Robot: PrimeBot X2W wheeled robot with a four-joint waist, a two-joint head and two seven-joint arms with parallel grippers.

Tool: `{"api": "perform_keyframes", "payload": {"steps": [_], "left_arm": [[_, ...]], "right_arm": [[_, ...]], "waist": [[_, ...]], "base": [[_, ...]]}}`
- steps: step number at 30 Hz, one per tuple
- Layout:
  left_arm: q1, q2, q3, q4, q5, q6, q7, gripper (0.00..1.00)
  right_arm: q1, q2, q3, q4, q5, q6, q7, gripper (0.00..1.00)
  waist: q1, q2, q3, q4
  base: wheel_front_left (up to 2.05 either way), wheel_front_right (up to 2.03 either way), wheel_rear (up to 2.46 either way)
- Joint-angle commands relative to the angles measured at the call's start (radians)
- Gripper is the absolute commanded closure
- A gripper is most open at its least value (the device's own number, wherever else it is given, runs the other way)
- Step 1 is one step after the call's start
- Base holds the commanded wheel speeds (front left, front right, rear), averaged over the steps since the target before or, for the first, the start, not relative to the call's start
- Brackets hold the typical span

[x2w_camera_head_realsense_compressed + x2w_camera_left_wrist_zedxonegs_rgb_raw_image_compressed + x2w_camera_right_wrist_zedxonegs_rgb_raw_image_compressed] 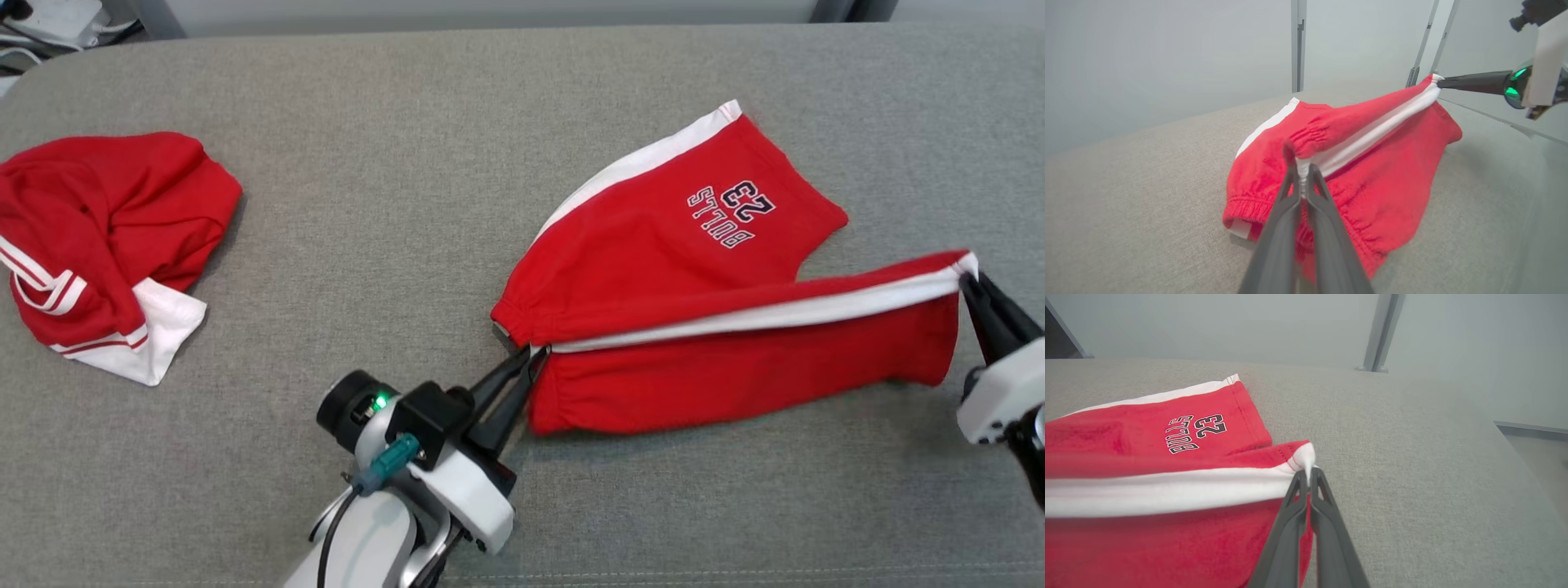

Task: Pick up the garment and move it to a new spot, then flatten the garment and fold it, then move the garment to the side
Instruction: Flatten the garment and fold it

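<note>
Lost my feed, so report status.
Left pincer shut on red shorts at waistband. Right pincer shut on leg hem; striped edge held up between. Second red garment lies apart, far left.

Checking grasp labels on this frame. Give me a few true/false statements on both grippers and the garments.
1. The left gripper is shut on the shorts at the waistband. True.
2. The right gripper hangs open, clear of the cloth. False: it is shut on a hem corner of the shorts.
3. The leg printed with BULLS 23 lies on the grey surface. True.
4. The second red garment is folded flat. False: it lies crumpled, off to the robot's left.
</note>
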Motion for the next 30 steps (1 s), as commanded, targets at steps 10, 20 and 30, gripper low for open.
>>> {"api": "perform_keyframes", "payload": {"steps": [10,20,30], "left_arm": [[-0.232,-0.022,0.032,0.171,-0.050,-0.010,-0.045,1.00],[-0.359,-0.029,-0.028,0.295,-0.116,0.018,-0.055,1.00],[-0.430,-0.029,-0.129,0.287,-0.208,0.046,-0.056,1.00]], "right_arm": [[-0.385,-0.056,0.214,0.230,-0.002,0.000,-0.026,1.00],[-0.636,-0.052,0.427,0.449,0.028,0.000,-0.084,1.00],[-0.765,-0.061,0.547,0.601,0.058,0.000,-0.172,1.00]], "waist": [[0.0000,0.0000,0.103,0.088],[0.0000,0.0000,0.170,0.152],[0.0000,0.0000,0.208,0.192]], "base": [[0.00,0.00,0.00],[0.00,0.00,0.00],[0.00,0.00,0.00]]}}
